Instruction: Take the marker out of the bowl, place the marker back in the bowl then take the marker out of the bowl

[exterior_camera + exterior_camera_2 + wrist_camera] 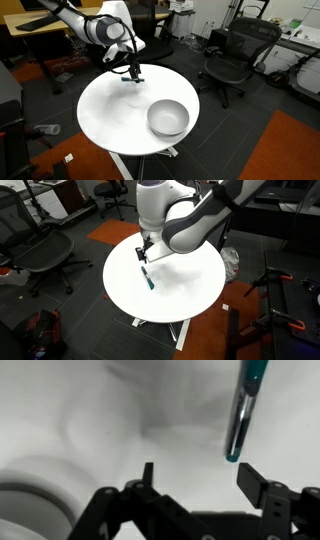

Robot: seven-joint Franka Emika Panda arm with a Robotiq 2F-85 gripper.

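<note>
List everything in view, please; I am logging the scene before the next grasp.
marker: one, dark and teal, lying on the table outside the bowl
bowl: one, silver, on the table near its edge
table: one, round, white, mid-room
chairs: at least two, black, on the floor around the table
arm: one, white and black, reaching over the table
jaws: one pair, black, open, just above the table close to the marker
</note>
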